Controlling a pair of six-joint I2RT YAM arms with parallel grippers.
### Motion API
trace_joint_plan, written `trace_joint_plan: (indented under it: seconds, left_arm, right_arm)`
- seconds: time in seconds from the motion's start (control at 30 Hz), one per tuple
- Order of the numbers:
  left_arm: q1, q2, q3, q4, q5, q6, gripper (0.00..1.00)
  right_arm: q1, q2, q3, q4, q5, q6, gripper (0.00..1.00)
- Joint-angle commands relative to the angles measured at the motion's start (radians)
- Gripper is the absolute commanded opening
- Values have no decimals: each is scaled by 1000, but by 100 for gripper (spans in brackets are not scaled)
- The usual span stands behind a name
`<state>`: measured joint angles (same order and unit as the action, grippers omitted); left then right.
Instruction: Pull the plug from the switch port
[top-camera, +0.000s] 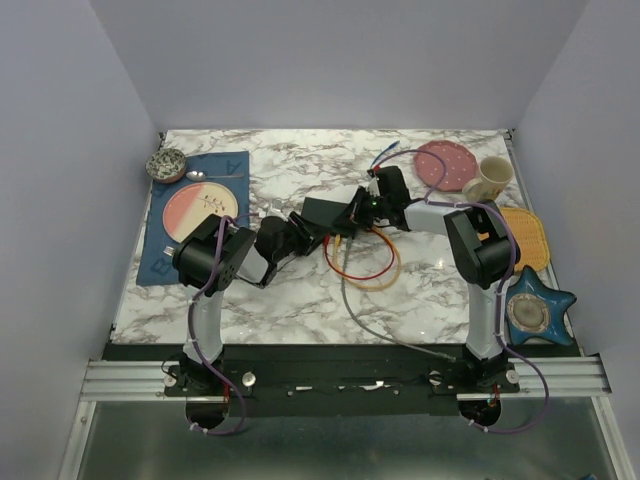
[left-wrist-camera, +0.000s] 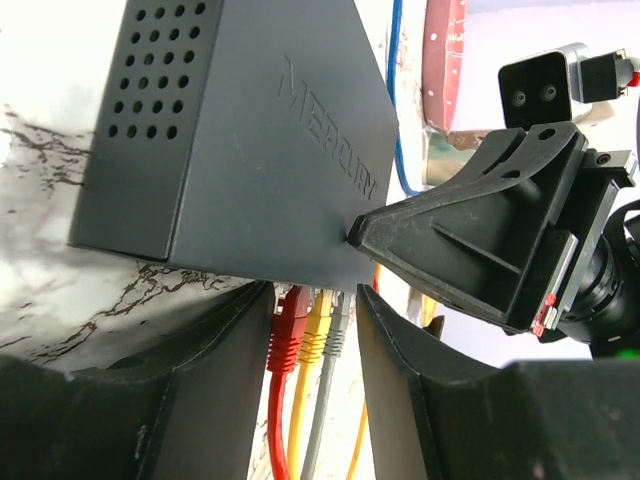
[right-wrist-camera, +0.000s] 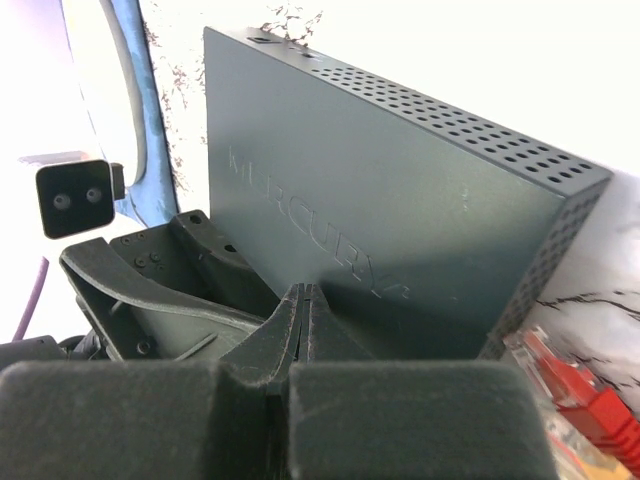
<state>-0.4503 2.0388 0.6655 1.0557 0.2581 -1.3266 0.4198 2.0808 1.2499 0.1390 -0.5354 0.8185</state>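
Note:
The switch (left-wrist-camera: 250, 150) is a flat black box marked MERCURY, lying mid-table (top-camera: 322, 210). Three plugs sit side by side in its near edge: red (left-wrist-camera: 290, 325), yellow (left-wrist-camera: 317, 325) and grey (left-wrist-camera: 338, 332). My left gripper (left-wrist-camera: 312, 335) is open, one finger on each side of the three plugs, with slim gaps showing. My right gripper (right-wrist-camera: 303, 292) is shut on nothing, its tips resting on the switch's top face (right-wrist-camera: 400, 200). In the left wrist view its tip meets the switch's right edge. The red plug (right-wrist-camera: 590, 400) shows at the right of the right wrist view.
Red, orange and grey cables (top-camera: 365, 262) loop on the marble in front of the switch; a blue cable (top-camera: 385, 152) runs behind it. A pink plate (top-camera: 445, 163), mug (top-camera: 487, 178), yellow mat (top-camera: 530, 235) and star dish (top-camera: 538, 310) stand right. A placemat with a plate (top-camera: 200, 208) and a bowl (top-camera: 166, 164) lie left.

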Motion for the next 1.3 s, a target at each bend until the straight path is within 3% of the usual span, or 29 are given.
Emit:
trace_joint_plan:
  seconds: [0.0,0.67,1.27]
  left_arm:
    - [-11,46,-38,-25,29,-11,52]
    - [10,78,-55,4,26,-72,47]
    - [10,26,8,-215,-6,-69,40]
  right_arm:
    - [-10,-18,-26,-41,40,-27,1]
    - [-12,32,-12,-41,12,-16,1]
    - [-10,48,-23,-24,5,-7,1]
